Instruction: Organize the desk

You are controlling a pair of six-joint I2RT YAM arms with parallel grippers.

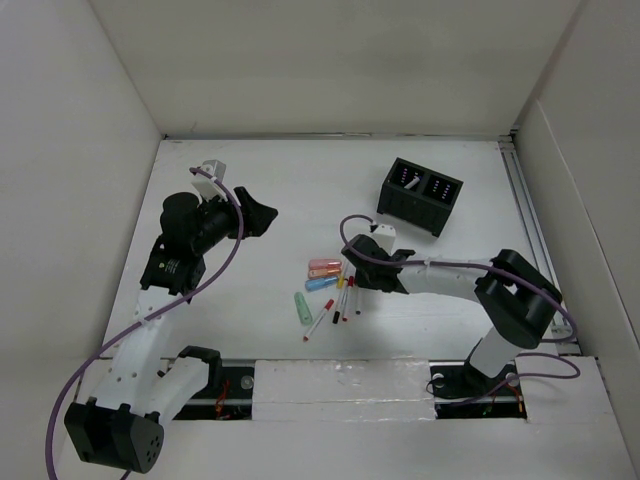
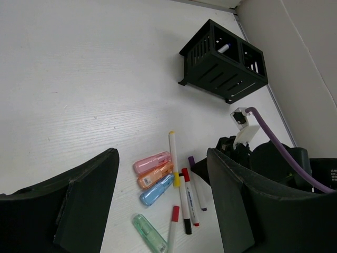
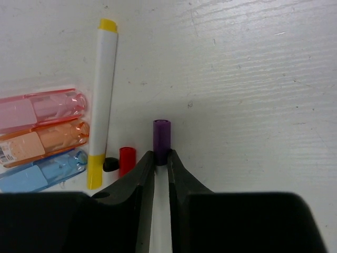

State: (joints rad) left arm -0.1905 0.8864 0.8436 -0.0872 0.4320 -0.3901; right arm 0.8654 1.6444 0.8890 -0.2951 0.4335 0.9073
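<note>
The right fingers [image 3: 141, 176] clamp a purple-capped marker [image 3: 161, 134] on the white tabletop [image 1: 300, 190] among loose highlighters [image 1: 322, 272]; the left fingers [image 2: 87, 203] hang apart. The black organizer [image 1: 420, 196] holds little, so most sorting seems left.

White desk [image 1: 300, 190] carrying an organizer and a cluster of pens.
Seen from the top view, a black two-compartment organizer [image 1: 420, 197] is standing toward 2 o'clock from the desk's middle. Near the middle, a pink highlighter [image 1: 323, 264], an orange highlighter [image 1: 324, 273] and a blue highlighter [image 1: 320, 283] are lying side by side, with a green highlighter [image 1: 303, 308] sitting apart at their 7 o'clock. At their 3 o'clock, a yellow-capped marker [image 2: 173, 158], a red-capped marker [image 2: 186, 200] and a purple-capped marker [image 3: 161, 134] are lying nearly parallel, and a thin red-tipped pen [image 2: 172, 226] is lying toward 6 o'clock.
</note>
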